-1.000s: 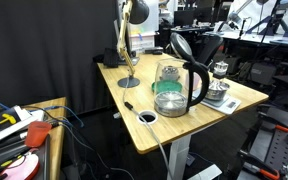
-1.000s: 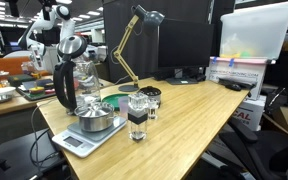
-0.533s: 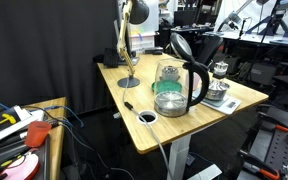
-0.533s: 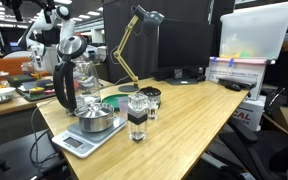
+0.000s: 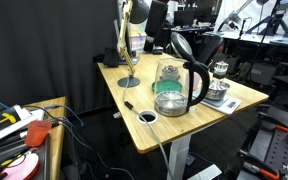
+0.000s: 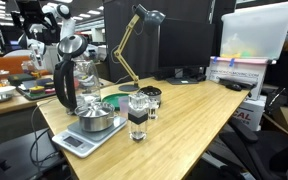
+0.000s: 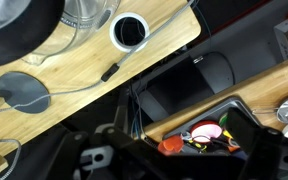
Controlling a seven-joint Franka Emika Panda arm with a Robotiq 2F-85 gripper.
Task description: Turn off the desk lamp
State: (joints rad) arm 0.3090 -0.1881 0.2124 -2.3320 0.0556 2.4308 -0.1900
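The desk lamp (image 5: 125, 45) is slim and gold-brass, with an angled stem and a small rounded head. It stands at the back corner of the wooden desk (image 5: 199, 125) and also shows in an exterior view (image 6: 127, 50). In the wrist view its round flat base (image 7: 24, 92) lies on the desk at the left. My gripper (image 5: 156, 18) hangs high above the desk well apart from the lamp head. It is a dark shape at the top left of an exterior view (image 6: 29, 14). In the wrist view its dark fingers (image 7: 179, 162) sit apart and empty.
A glass kettle (image 5: 179, 85) with a black handle stands mid-desk, with a scale and bowl (image 6: 92, 122), glass jars (image 6: 137, 112), the black switch on the lamp's cord and a cable hole (image 7: 130, 30). A bin of tools (image 7: 209, 135) sits beside the desk.
My gripper has come into sight at the top of an exterior view, well apart from the lamp head. The lamp and the desk's things have not moved.
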